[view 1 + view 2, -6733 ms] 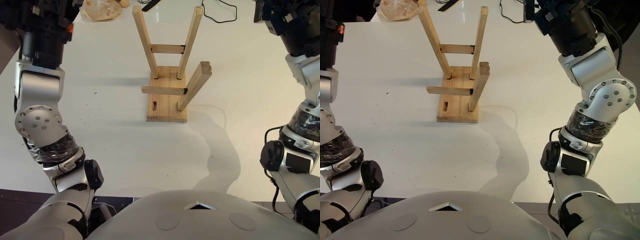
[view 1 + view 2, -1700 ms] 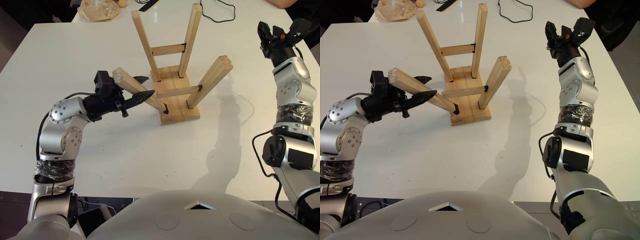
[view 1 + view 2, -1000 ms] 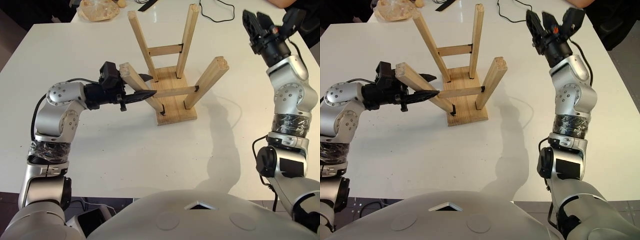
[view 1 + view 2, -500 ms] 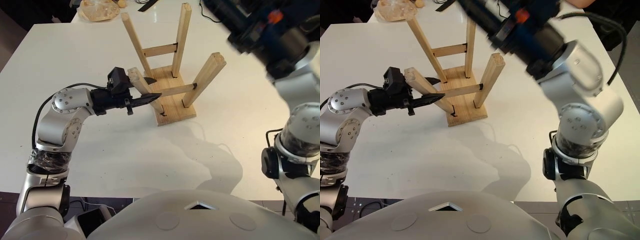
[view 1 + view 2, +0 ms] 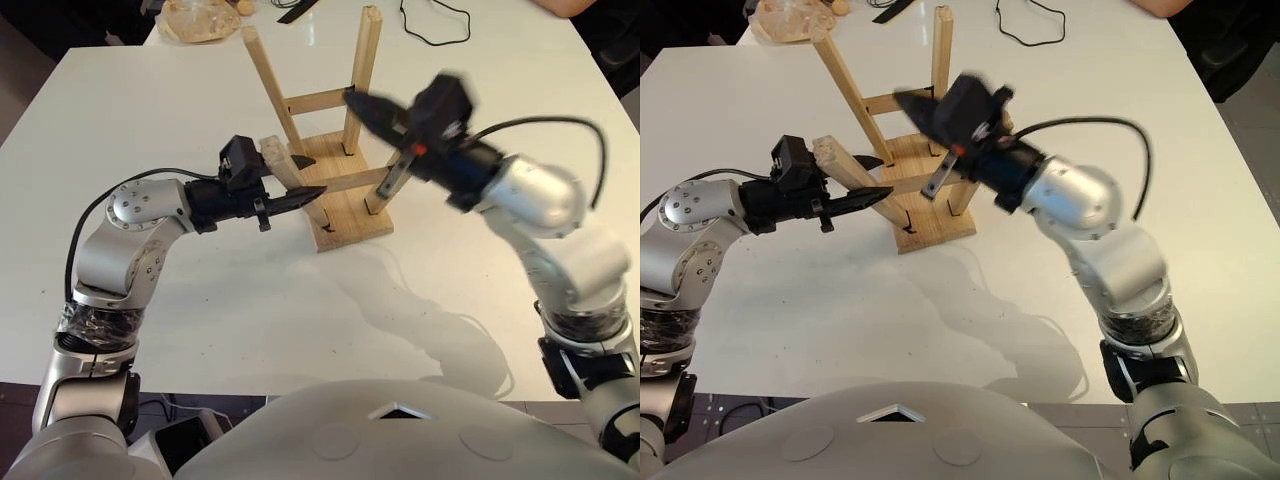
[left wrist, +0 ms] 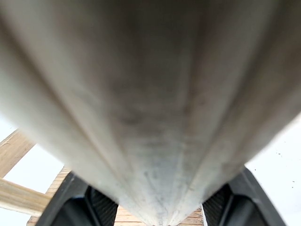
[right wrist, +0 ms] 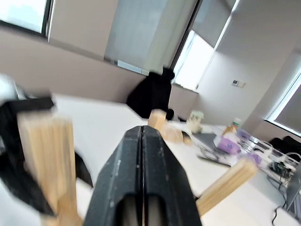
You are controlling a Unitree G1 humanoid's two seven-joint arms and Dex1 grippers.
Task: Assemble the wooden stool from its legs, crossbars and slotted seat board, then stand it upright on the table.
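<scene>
Two black fingers of the left gripper (image 5: 312, 173) clamp the tilted pale wooden leg (image 5: 269, 151), apparently to seat its foot in the slotted wooden seat board (image 5: 355, 222). The board lies upside down toward the white table's (image 5: 200, 300) far edge, midway across. Above the upturned near right leg, the right gripper (image 5: 352, 96) hovers pinched together and empty, probably ready to steady the frame.

Left gripper (image 5: 308, 175) clamped, right gripper (image 7: 142, 136) seemingly closed, arms extended
</scene>
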